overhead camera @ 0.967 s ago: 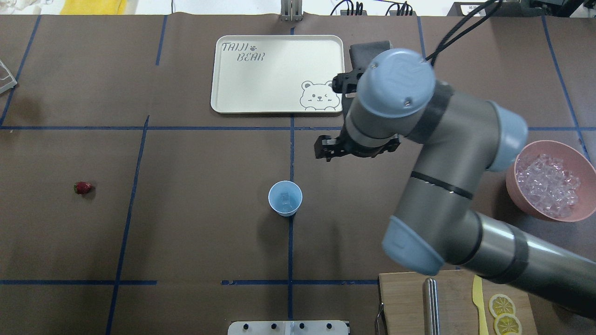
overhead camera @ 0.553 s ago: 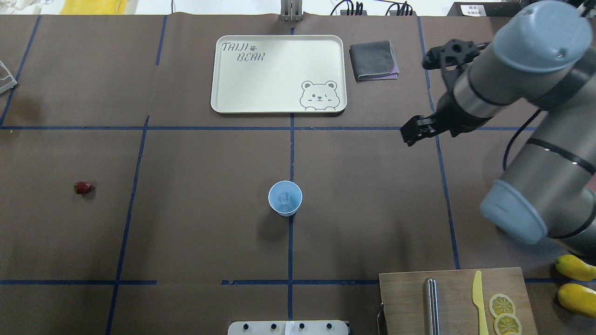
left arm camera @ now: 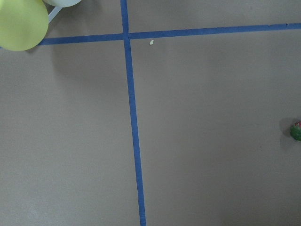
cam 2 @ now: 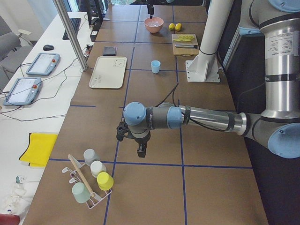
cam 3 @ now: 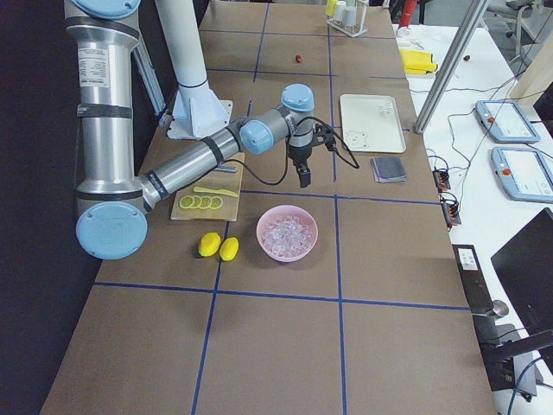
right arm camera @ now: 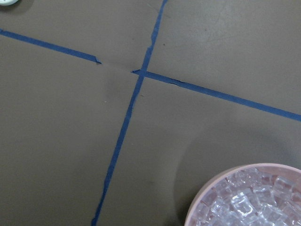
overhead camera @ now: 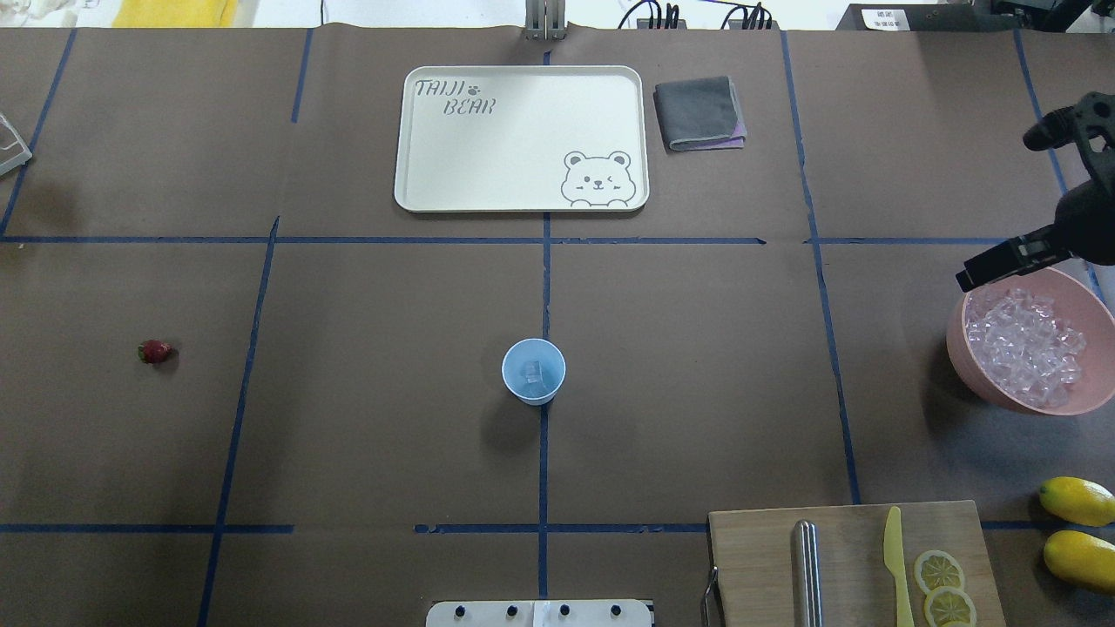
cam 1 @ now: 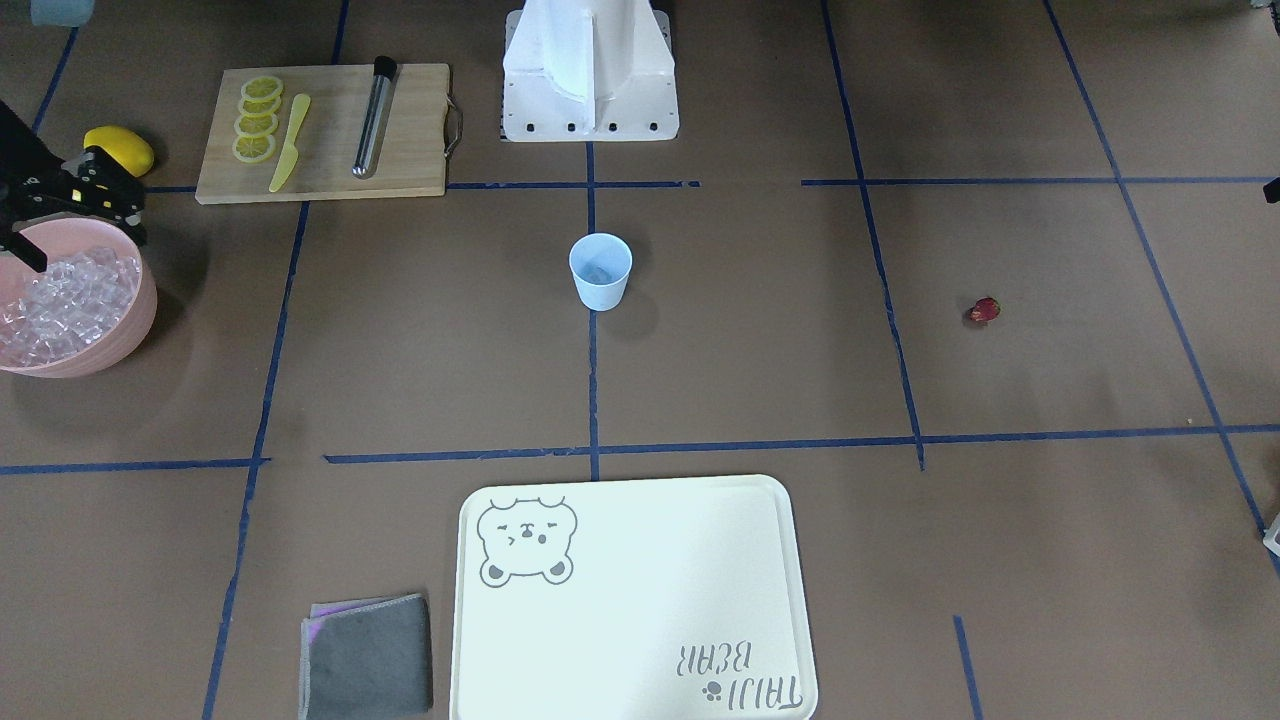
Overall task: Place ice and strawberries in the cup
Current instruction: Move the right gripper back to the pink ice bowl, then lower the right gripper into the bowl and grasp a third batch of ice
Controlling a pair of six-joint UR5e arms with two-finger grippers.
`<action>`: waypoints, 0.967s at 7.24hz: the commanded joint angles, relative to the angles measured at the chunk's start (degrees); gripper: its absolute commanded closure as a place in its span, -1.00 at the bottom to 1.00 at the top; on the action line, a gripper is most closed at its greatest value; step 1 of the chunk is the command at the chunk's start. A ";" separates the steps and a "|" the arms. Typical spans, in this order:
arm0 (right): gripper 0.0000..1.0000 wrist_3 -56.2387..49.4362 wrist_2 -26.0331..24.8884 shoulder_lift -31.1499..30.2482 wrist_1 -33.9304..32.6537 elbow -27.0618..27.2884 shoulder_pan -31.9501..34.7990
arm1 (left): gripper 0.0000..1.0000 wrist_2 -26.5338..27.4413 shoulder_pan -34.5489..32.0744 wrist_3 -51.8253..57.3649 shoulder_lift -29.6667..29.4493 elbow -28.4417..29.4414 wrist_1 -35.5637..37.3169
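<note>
Mid-frame on the tabletop stands the light-blue cup, seemingly holding an ice cube. The strawberry lies far left. The right claw hangs at the pink bowl's upper-left rim. I cannot tell whether it or the left claw is clenched.

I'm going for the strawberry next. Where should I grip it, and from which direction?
Take the strawberry across its red middle, coming straight down from above with the left claw. It is small and lies low on the flat table, so a side approach would likely scrape the surface. Nothing sits close around it, so there is room to close on both sides.
</note>
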 commanded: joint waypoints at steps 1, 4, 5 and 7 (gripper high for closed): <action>-0.98 1.69 -0.54 -5.20 5.16 -0.55 0.48 | -1.00 0.00 0.20 0.00 0.00 -0.10 0.00; -0.93 2.06 -2.91 -9.76 10.22 -3.08 0.30 | -1.00 -0.09 0.29 0.00 0.00 -0.19 -0.09; -0.91 1.88 -2.92 -9.86 18.27 -8.58 0.30 | -1.00 -0.09 0.29 0.08 0.00 -0.19 -0.09; -0.86 1.97 -3.09 -11.26 23.80 -11.54 0.21 | -1.00 -0.09 0.29 0.08 0.00 -0.19 -0.09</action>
